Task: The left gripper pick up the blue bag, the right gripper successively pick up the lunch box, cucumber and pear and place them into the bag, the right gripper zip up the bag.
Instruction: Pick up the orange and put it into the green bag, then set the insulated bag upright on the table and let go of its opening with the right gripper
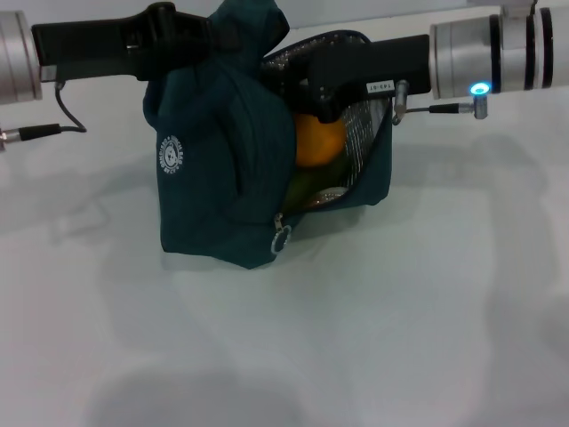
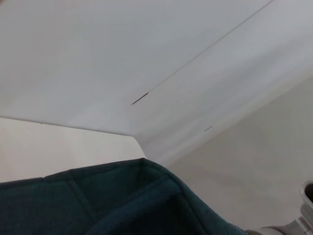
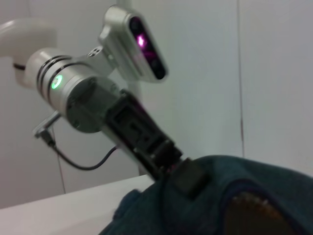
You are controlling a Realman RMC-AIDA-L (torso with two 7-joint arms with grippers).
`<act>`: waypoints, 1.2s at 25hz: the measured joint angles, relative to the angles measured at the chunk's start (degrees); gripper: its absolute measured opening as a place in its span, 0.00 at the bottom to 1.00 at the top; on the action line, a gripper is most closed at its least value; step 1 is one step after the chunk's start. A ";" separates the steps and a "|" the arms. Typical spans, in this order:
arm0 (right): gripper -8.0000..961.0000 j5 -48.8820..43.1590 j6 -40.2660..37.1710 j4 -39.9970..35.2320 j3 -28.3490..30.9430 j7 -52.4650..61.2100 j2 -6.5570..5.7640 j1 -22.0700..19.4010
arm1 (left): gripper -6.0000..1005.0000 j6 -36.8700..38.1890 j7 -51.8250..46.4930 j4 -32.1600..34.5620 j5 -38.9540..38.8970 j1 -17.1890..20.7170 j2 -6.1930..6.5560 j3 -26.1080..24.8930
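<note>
Blue bag [image 1: 213,178] is stood on the white table [image 1: 400,338], mouth unzipped and facing the robot's right. An orange-yellow fruit, taken for the pear [image 1: 317,142], is seen inside; something green lies beneath it, probably the cucumber [image 1: 307,185]. The lunch box cannot be made out. Left gripper [image 1: 200,36] is clamped on the bag's top. Right gripper [image 1: 324,93] is reached into the opening; its finger state cannot be told. Loading is judged nearly done; zipping remains, zip pull [image 1: 281,238] hanging low.
</note>
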 joint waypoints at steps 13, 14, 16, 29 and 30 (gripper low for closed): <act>0.44 7.16 -2.43 -10.77 0.60 5.75 -0.56 -7.07 | 0.05 0.01 0.00 -0.60 -0.05 0.14 0.36 0.00; 0.49 7.28 -2.50 -11.81 0.67 5.76 -0.65 -8.22 | 0.05 0.01 0.00 -0.61 -0.05 0.17 0.36 0.00; 0.59 7.32 -2.27 -14.14 1.14 5.32 -0.69 -11.01 | 0.05 -0.02 0.00 -0.60 -0.05 0.18 0.37 0.00; 0.67 4.98 1.23 -9.71 6.83 3.45 -4.98 -23.52 | 0.05 -0.39 0.00 -0.72 0.11 0.92 0.37 -2.01; 0.67 4.73 1.95 -9.32 6.74 3.32 -4.92 -23.48 | 0.05 -0.40 0.00 -0.73 0.10 0.93 0.37 -2.02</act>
